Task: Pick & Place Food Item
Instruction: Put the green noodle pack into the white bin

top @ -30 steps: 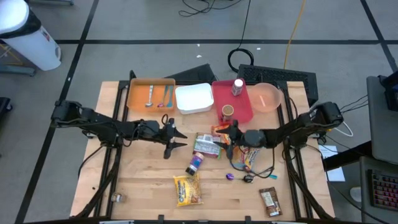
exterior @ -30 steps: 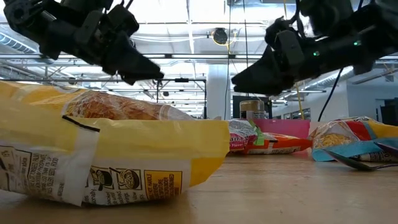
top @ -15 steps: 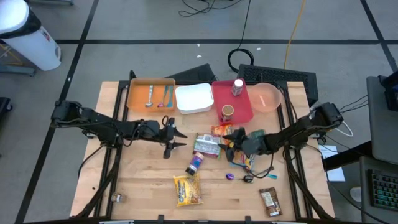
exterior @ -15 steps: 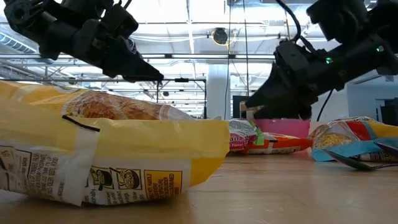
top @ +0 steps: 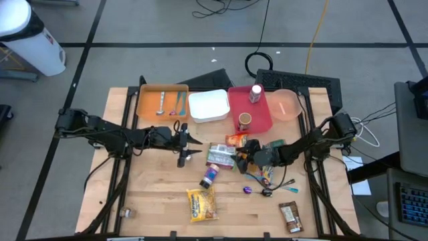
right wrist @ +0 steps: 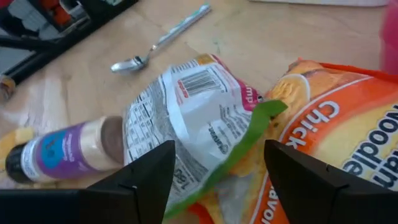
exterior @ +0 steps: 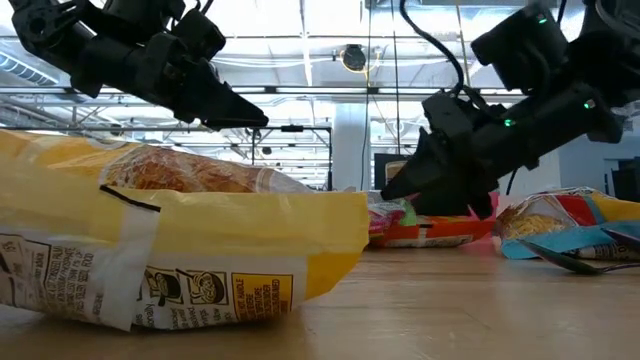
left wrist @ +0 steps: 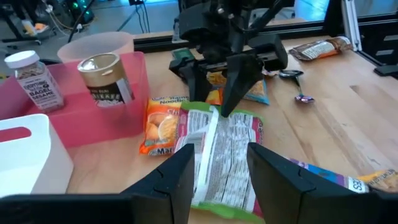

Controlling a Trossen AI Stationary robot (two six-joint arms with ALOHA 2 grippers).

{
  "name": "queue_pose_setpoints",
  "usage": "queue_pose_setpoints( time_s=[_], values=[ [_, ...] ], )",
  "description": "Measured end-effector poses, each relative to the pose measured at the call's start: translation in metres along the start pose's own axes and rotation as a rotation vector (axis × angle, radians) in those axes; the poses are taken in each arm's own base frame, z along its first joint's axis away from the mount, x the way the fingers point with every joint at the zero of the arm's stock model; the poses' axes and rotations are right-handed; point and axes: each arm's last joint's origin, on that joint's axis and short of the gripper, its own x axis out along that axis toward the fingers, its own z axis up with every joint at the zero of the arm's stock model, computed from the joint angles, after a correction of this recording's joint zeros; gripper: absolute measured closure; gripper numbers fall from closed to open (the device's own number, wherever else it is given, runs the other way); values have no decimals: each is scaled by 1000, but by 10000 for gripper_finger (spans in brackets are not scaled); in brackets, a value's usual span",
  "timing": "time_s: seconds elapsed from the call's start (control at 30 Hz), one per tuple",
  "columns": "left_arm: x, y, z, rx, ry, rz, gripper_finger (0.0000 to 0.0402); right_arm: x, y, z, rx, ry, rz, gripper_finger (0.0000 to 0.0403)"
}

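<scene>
The green-edged packet [right wrist: 323, 137] lies on the desk [top: 154, 194] just under the right pincer [top: 242, 153], whose fingers stand released around its edge; no grasp yet. Left pincer [top: 190, 148] waits open nearby.

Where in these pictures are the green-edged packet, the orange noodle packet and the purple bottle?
green-edged packet [left wrist: 221, 158]: left wrist view, its printed white back.
orange noodle packet [right wrist: 339, 134]: right wrist view, its orange front.
purple bottle [right wrist: 59, 151]: right wrist view, its purple label.
</scene>
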Motion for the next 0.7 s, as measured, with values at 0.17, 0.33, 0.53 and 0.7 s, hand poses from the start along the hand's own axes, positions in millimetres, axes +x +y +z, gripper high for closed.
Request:
queue_pose_setpoints(
  time_s=[0.17,0.33,0.53,0.7],
  values=[
    [0,-1,-2,-40,17,-4,245,3,-2,3,-19,12,22,204],
    [0,-1,-4,-57,37,-6,245,2,-3,7,-86,10,26,259],
    [0,-1,-4,-117,38,-14,245,5,-6,13,-166,-9,30,353],
    [0,-4,-3,-148,38,-23,245,7,-5,21,-246,-39,100,395]
  ],
)
